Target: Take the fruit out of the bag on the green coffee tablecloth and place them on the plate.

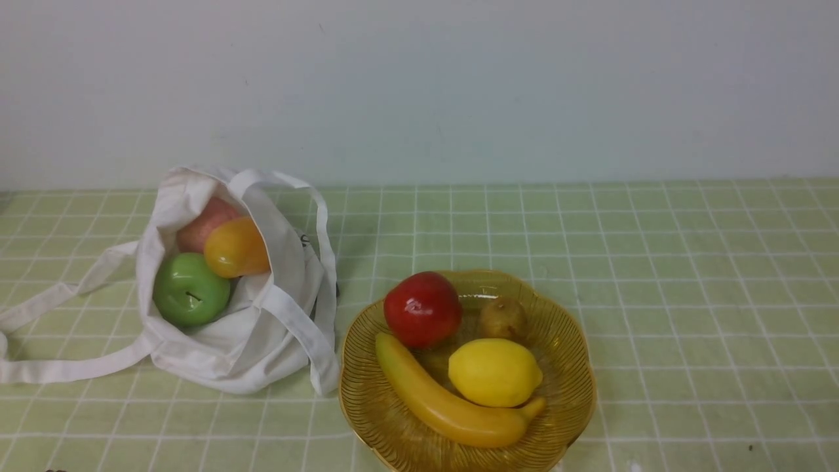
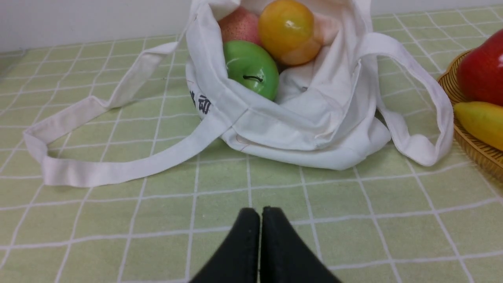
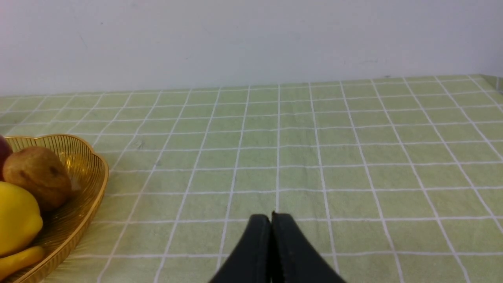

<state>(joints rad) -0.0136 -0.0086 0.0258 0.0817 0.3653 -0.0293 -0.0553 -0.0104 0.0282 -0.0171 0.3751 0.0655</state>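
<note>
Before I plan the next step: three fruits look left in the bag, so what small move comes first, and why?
Probably open the left gripper and reach toward the green apple: its fingers are pressed together, and that apple lies nearest the bag mouth, uncovered.

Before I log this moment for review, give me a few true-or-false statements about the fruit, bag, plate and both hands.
1. The green apple lies inside the bag. True.
2. The plate holds no fruit. False: a red apple, banana, lemon and a small brown fruit lie on it.
3. The left hand is shut and empty. True.
4. The right hand grips the lemon. False: it is shut on nothing, over bare tablecloth.
5. The bag stands to the plate's right. False: left.
</note>
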